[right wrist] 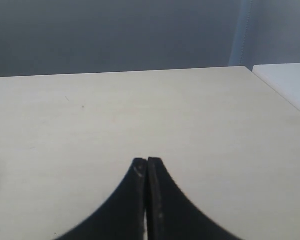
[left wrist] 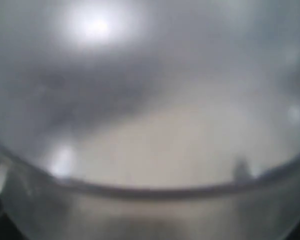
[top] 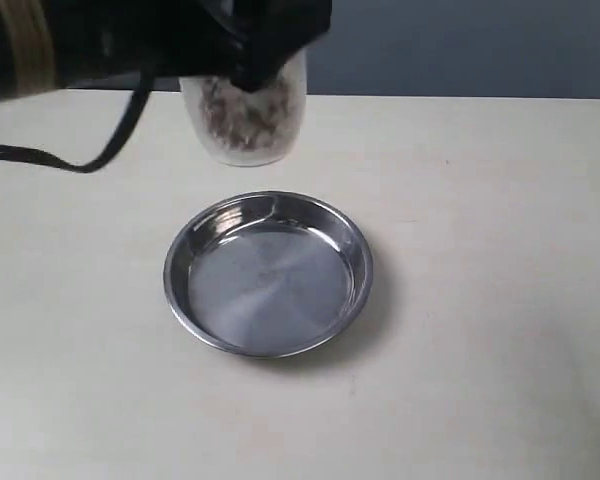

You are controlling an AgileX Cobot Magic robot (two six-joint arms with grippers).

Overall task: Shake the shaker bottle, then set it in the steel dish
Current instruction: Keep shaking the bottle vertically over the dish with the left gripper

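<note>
The frosted shaker bottle [top: 248,118] hangs in the air behind the steel dish [top: 268,273], brown granules showing through its wall. My left gripper [top: 265,45], black, reaches in from the upper left and is shut on the bottle's upper part; its top is hidden by the gripper. In the left wrist view the bottle [left wrist: 150,125] fills nearly the whole picture as a grey blur, and the fingers just show in the bottom corners. The dish sits on the table with nothing in it. My right gripper [right wrist: 147,161] hovers over bare table, its two black fingertips pressed together.
The beige table [top: 480,300] spreads around the dish. A black cable [top: 90,160] loops down from the left arm at the far left. A grey wall [right wrist: 115,35] stands behind the table, and a white surface [right wrist: 290,82] lies past its corner.
</note>
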